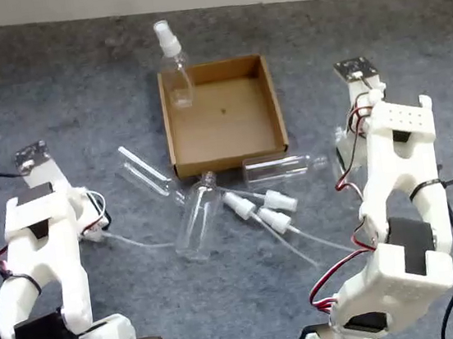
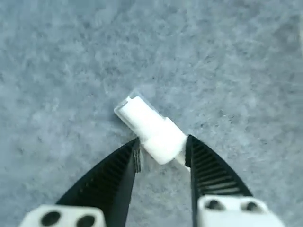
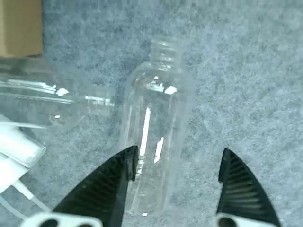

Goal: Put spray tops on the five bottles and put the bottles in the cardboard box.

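On the bench (image 1: 77,97), left side: your left claw (image 2: 162,144) is clenched on a spray top (image 2: 149,125), and your right claw (image 3: 180,153) is spread wide over an uncapped bottle (image 3: 156,118).
Only the fingertips hold the top, at its collar, so it could pivot or pop out on the lift. Its dip tube (image 1: 140,240) may drag along the bench. The uncapped bottle lies on its side, round and slick. Close off-centre and it likely rolls into the neighbouring bottle (image 3: 42,99). One capped bottle (image 1: 174,68) stands in the cardboard box (image 1: 271,102). The loose tops (image 1: 256,207) just in front of it are easy to knock.
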`<state>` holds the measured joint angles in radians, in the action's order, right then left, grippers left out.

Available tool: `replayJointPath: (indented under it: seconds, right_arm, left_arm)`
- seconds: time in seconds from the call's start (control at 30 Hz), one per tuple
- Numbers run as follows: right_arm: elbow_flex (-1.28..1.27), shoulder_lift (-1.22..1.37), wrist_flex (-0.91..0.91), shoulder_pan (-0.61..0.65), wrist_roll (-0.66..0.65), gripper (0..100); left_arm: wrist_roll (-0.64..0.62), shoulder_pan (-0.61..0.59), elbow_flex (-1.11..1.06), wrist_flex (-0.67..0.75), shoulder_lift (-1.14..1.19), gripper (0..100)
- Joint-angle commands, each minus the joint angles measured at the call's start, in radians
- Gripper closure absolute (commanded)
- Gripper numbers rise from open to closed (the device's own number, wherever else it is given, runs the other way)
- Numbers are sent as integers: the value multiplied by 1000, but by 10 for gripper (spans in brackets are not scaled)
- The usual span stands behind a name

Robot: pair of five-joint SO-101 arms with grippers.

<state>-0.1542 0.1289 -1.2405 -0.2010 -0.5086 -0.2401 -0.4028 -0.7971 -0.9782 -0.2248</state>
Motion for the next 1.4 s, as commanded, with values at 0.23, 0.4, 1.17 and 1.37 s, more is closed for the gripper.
replayJointPath:
  seconds: [0.23,0.4,1.17,1.37]
  right_arm:
    - [-2,-18,4,-25,-12,763]
    - [-2,-18,4,-25,-12,763]
    - [-2,-18,-2,-28,-51,763]
    - [5,-19,-82,-42,-54,763]
  left_arm:
    - [479,50,133,31,-7,909]
    - [844,202,156,31,-5,909]
    - [44,-156,148,-115,-48,762]
    - [40,-151,25,117,102,764]
